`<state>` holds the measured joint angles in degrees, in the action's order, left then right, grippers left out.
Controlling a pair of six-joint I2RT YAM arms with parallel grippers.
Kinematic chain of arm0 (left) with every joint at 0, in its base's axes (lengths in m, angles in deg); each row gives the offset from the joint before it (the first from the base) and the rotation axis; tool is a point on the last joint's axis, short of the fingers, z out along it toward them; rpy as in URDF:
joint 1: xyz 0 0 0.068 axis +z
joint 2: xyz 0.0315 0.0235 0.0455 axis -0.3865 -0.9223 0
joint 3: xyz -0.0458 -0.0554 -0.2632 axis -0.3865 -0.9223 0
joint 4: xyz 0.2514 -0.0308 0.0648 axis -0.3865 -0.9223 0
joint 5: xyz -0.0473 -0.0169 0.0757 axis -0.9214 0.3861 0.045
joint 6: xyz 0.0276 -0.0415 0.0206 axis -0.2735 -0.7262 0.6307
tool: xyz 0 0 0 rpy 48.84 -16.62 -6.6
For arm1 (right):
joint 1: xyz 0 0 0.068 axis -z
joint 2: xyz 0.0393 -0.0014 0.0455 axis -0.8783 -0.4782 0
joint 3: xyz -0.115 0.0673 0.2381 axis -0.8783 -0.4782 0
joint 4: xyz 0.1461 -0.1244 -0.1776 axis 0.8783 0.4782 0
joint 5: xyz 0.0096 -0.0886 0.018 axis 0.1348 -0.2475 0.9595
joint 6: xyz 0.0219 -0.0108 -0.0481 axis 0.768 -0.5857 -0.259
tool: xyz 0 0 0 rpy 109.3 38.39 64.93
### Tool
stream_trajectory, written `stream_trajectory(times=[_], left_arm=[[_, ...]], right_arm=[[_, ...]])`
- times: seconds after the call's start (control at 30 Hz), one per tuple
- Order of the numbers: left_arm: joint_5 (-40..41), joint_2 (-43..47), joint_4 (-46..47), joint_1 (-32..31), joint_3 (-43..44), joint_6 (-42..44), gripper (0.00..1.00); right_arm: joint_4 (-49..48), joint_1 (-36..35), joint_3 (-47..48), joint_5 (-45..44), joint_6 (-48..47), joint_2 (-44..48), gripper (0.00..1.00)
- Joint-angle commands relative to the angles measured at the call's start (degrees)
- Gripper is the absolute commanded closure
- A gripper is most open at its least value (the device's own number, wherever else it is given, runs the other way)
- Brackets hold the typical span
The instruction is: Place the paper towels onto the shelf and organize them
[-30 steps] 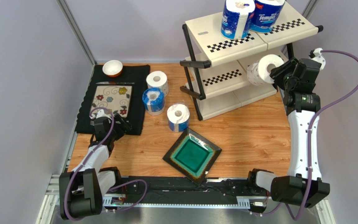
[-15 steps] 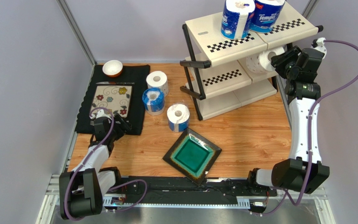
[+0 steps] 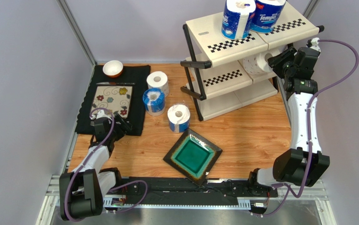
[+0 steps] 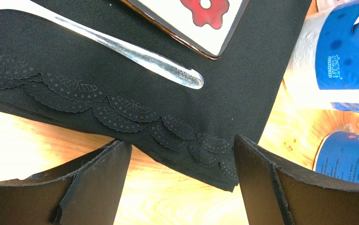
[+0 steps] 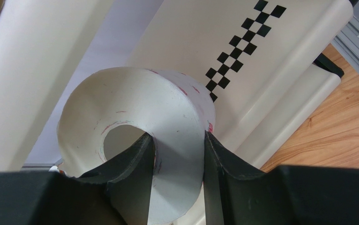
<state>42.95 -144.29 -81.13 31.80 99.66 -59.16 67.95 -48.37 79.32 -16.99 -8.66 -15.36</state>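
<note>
The shelf [image 3: 205,33] is stood at the far right corner of the surface. On its top tier two blue-and-white wrapped rolls [image 3: 236,18] are set upright, side by side and touching.

A plain white roll [image 3: 258,62] is gripped by the right tool [image 3: 274,60] at the right end of the shelf, level with the middle tier and just under the top panel. The roll is held on its side. In the right wrist view, one finger [image 5: 137,157] is seen inside the hollow core and the other against the outer face, so that the roll's wall is pinched between them. Whether the roll is touching the middle panel cannot be told.

Three more rolls are left on the surface, left of the shelf. An unwrapped roll [image 3: 158,82] is nearest the far edge. A blue-wrapped roll [image 3: 153,101] is just beside it. A third roll [image 3: 178,117] is placed nearer the middle of the surface. All three are upright.

The left tool [image 3: 107,125] is held low over the near edge of a black placemat [image 3: 134,75], close to the left edge of the surface. Its jaws are spread and nothing is held between them. On the placemat a floral plate [image 3: 113,101], a silver utensil handle [image 4: 134,54] and a small bowl [image 3: 113,68] are laid. A green square dish [image 3: 193,156] is set near the middle of the near edge.
</note>
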Motion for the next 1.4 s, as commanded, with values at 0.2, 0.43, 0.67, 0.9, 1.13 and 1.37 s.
stream_trajectory(times=[0.2,0.43,0.67,0.9,1.13,1.37], left_arm=[[0.08,-1.20,-5.43,0.43,-1.69,-0.32,0.11],[-0.01,-1.29,-5.43,0.43,-1.78,-0.32,0.11],[0.17,-1.38,-5.52,0.43,-1.69,-0.32,0.11],[-0.10,-1.46,-5.52,0.52,-1.77,-0.32,0.11],[-0.10,-1.38,-5.52,0.61,-1.69,-0.32,0.11],[-0.10,-1.20,-5.61,0.52,-1.69,-0.32,0.11]], right_arm=[[-5.94,0.21,2.26,1.93,0.26,-1.11,0.54],[-6.11,0.21,2.53,2.64,0.08,-1.64,0.49],[-7.35,0.21,1.39,3.25,-0.27,-1.20,0.44],[-7.61,0.21,0.69,3.43,0.08,-1.38,0.44],[-7.87,0.21,-0.19,3.43,0.35,-1.03,0.44],[-8.49,0.21,-3.26,1.85,1.75,5.89,0.44]])
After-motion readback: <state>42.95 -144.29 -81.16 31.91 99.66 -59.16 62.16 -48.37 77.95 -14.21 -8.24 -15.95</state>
